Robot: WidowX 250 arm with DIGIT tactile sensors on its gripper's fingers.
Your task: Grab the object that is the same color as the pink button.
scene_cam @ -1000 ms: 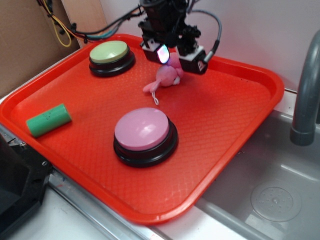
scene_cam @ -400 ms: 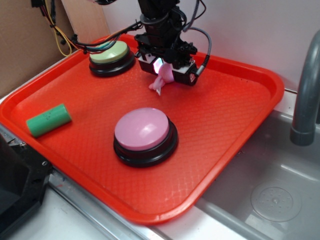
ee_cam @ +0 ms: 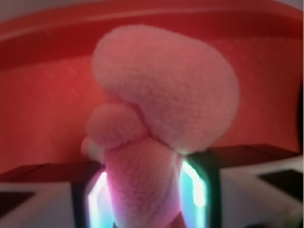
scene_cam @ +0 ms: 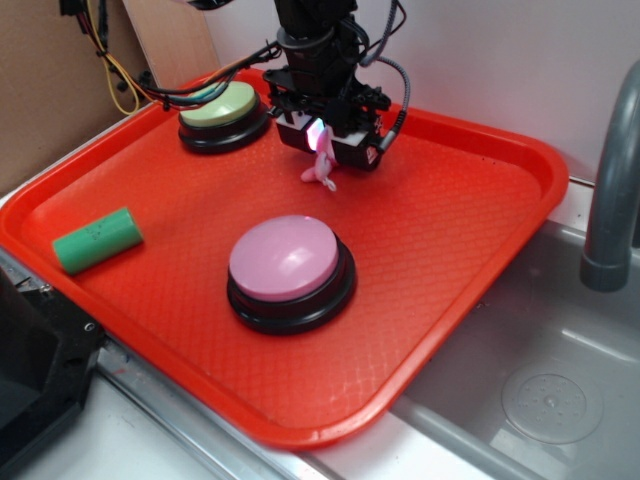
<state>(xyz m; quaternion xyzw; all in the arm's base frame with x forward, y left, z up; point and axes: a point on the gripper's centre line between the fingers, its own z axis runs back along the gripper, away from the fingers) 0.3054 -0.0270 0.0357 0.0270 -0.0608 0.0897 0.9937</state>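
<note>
since a second ago, pink plush toy [scene_cam: 322, 166] got squeezed between the gripper [scene_cam: 325, 150] fingers, hanging just under them.
pink button [scene_cam: 285, 258] sits well in front; green-topped button [scene_cam: 218, 105] to one side.

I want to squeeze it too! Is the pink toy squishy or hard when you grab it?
Probably squishy: the pink toy looks fuzzy and bulges out above the gripper squeezing it. Likely light too, since part of it dangles loosely below the gripper over the tray.

Plush toy [scene_cam: 320, 166] now in gripper [scene_cam: 322, 142]
</note>
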